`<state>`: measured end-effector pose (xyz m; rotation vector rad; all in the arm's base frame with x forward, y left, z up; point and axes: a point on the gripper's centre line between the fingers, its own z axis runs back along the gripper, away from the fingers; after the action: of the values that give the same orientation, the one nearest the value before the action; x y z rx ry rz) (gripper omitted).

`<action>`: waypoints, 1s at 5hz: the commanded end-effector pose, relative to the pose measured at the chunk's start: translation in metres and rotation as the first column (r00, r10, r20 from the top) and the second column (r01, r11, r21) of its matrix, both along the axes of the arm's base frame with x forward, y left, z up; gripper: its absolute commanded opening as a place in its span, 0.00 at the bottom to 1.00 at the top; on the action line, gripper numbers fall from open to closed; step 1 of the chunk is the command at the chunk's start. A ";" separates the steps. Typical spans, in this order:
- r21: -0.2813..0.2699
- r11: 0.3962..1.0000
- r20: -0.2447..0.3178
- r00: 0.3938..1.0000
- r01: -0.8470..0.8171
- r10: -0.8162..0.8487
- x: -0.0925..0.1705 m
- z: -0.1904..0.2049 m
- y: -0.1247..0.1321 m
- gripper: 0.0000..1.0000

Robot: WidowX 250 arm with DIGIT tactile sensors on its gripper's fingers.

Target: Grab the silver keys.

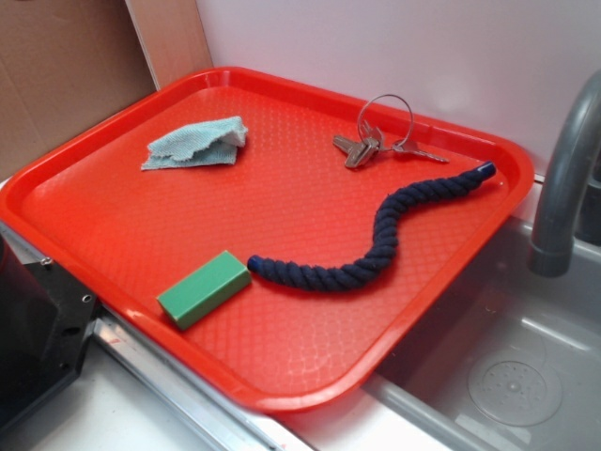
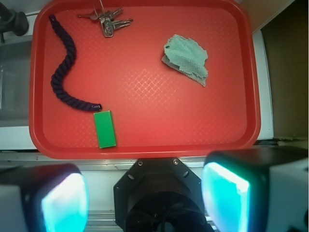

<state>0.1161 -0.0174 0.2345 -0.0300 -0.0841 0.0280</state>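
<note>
The silver keys (image 1: 368, 144) lie on a large wire ring at the far right part of the red tray (image 1: 113, 272). In the wrist view the keys (image 2: 107, 22) sit at the tray's top left, far from me. My gripper (image 2: 145, 198) is open and empty, its two teal-lit pads (image 2: 65, 203) wide apart, held high above the near edge of the tray (image 2: 231, 140). The gripper is not in the exterior view.
A dark blue rope (image 1: 376, 240) curves across the tray just in front of the keys. A green block (image 1: 204, 288) lies near the front edge. A pale green cloth (image 1: 197, 143) lies at the far left. A sink and grey faucet (image 1: 563, 178) stand to the right.
</note>
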 end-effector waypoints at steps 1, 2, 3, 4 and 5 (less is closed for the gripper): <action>0.000 1.000 0.000 1.000 0.000 0.000 0.000 0.000 0.000 1.00; 0.015 0.994 0.173 0.980 -0.104 0.100 0.021 -0.013 -0.005 1.00; 0.072 0.997 0.243 0.970 -0.023 0.005 0.055 -0.037 -0.006 1.00; 0.083 0.995 0.284 0.956 0.057 -0.078 0.085 -0.058 -0.014 1.00; 0.046 0.975 0.320 0.922 0.216 -0.219 0.123 -0.080 -0.026 1.00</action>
<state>0.2344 -0.0397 0.1386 -0.0299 -0.3556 -0.2192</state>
